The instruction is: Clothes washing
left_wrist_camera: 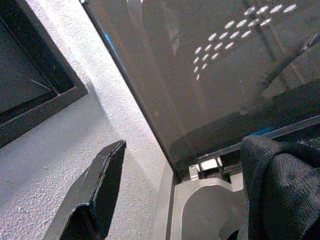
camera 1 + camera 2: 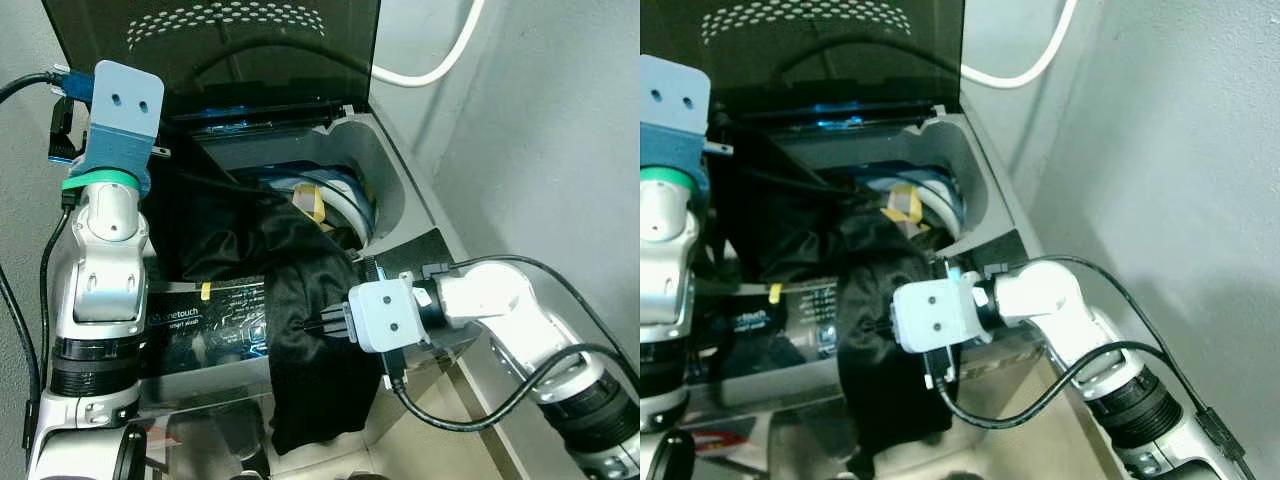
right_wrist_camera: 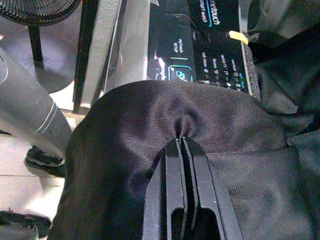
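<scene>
A black garment [image 2: 300, 270] lies over the front control panel [image 2: 205, 318] of a top-loading washing machine, one end hanging down its front and the other reaching into the drum opening [image 2: 345, 190]. My right gripper [image 2: 306, 325] is shut on a pinch of this cloth at the machine's front edge; in the right wrist view the closed fingertips [image 3: 181, 140] bunch the fabric. My left gripper [image 1: 180, 150] is raised at the back left beside the open lid [image 2: 250, 60]. One black finger [image 1: 100, 190] stands wide of centre, and black cloth [image 1: 280, 190] covers the other side.
The dark lid stands upright behind the drum. A white hose [image 2: 430, 68] runs along the grey wall on the right. Blue and white parts with a yellow tag [image 2: 312, 200] show inside the drum. A fan [image 3: 35, 12] and tiled floor lie in front of the machine.
</scene>
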`<state>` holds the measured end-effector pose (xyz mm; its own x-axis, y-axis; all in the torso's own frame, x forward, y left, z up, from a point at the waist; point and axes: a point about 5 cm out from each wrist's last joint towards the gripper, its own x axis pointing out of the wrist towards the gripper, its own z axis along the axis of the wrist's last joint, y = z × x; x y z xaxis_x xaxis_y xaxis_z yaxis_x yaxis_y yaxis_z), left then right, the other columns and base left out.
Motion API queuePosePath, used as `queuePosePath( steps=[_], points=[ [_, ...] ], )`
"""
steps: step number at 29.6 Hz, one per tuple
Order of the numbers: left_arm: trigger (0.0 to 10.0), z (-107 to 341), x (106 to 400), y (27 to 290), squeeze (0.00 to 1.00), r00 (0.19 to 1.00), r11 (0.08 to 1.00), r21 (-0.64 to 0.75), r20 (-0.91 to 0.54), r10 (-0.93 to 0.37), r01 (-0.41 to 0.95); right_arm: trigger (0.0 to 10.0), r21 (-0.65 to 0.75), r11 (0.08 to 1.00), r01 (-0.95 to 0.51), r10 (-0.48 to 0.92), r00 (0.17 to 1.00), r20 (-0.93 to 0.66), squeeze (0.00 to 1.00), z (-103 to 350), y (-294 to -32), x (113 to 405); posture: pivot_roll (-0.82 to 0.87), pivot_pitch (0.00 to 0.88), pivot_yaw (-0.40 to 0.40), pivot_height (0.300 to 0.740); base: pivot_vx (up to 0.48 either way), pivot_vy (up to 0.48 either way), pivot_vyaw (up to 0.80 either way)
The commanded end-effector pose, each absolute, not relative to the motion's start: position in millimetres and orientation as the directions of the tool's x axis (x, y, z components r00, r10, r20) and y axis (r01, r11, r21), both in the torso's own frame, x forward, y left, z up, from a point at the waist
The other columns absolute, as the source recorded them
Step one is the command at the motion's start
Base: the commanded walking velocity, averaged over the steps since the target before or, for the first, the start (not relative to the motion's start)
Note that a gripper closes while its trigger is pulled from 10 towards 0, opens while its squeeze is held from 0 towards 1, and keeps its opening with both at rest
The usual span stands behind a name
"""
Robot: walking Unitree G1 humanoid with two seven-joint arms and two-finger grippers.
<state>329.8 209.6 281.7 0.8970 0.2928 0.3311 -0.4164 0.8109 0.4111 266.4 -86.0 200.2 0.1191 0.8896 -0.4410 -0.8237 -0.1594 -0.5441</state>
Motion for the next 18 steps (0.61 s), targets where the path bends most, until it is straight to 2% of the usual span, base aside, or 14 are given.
queuePosePath(
  steps=[1,3,5,6,8,10,12,13,14,16,18],
  points=[
    [10.0,287.7,329.2,208.6,0.00,0.888,0.807,0.406,0.355,0.293,-0.429,0.0,-0.504,-0.143,-0.852,0.866,0.139,-0.481,0.00,188.7,-91.1,269.6,-0.03,0.000,0.051,0.740,0.000,0.000,0.00],
    [10.0,287.5,329.1,208.4,0.00,0.887,0.807,0.405,0.355,0.294,-0.429,0.0,-0.508,-0.129,-0.851,0.876,0.142,-0.461,0.00,191.6,-90.1,270.4,-0.03,0.000,0.051,0.740,0.000,0.000,0.00],
    [10.0,287.2,328.8,208.1,0.00,0.887,0.808,0.403,0.356,0.294,-0.429,0.0,-0.524,-0.069,-0.849,0.911,0.160,-0.379,0.00,202.7,-85.4,274.0,-0.03,0.000,0.051,0.740,0.000,0.000,0.00],
    [10.0,286.9,328.8,207.7,0.00,0.888,0.809,0.403,0.356,0.293,-0.428,0.0,-0.544,0.027,-0.839,0.944,0.201,-0.262,0.00,218.2,-78.5,281.0,-0.03,0.000,0.051,0.740,0.000,0.000,0.00],
    [10.0,286.9,328.8,207.7,0.00,0.888,0.809,0.403,0.356,0.293,-0.428,0.0,-0.544,0.027,-0.839,0.944,0.201,-0.262,0.00,218.2,-78.5,281.0,-0.03,0.000,0.051,0.740,0.000,0.000,0.00],
    [10.0,286.2,328.9,206.1,0.00,0.889,0.812,0.400,0.356,0.289,-0.424,0.0,-0.533,0.233,-0.813,0.964,0.266,0.016,0.00,255.3,-65.3,294.5,-0.03,0.000,0.050,0.740,0.000,0.000,0.00],
    [10.0,286.2,328.9,206.1,0.00,0.889,0.812,0.400,0.356,0.289,-0.424,0.0,-0.533,0.233,-0.813,0.964,0.266,0.016,0.00,255.3,-65.3,294.5,-0.03,0.000,0.050,0.740,0.000,0.000,0.00],
    [10.0,286.0,328.9,205.6,0.00,0.889,0.813,0.400,0.356,0.287,-0.423,0.0,-0.509,0.298,-0.808,0.953,0.285,0.105,0.00,267.4,-61.6,298.8,-0.03,0.000,0.050,0.740,0.000,0.000,0.00],
    [10.0,286.0,328.9,205.6,0.00,0.889,0.813,0.400,0.356,0.287,-0.423,0.0,-0.509,0.298,-0.808,0.953,0.285,0.105,0.00,267.4,-61.6,298.8,-0.03,0.000,0.050,0.740,0.000,0.000,0.00],
    [10.0,286.1,329.1,204.9,0.00,0.889,0.815,0.398,0.357,0.285,-0.421,0.0,-0.499,0.438,-0.748,0.899,0.362,0.246,0.00,287.2,-53.8,312.0,-0.03,0.000,0.048,0.740,0.000,0.000,0.00],
    [10.0,286.4,329.2,204.7,0.00,0.888,0.815,0.396,0.359,0.286,-0.423,0.0,-0.478,0.524,-0.706,0.852,0.418,0.316,0.00,296.6,-44.4,323.4,-0.03,0.000,0.045,0.740,0.000,0.000,0.00]
  ],
)
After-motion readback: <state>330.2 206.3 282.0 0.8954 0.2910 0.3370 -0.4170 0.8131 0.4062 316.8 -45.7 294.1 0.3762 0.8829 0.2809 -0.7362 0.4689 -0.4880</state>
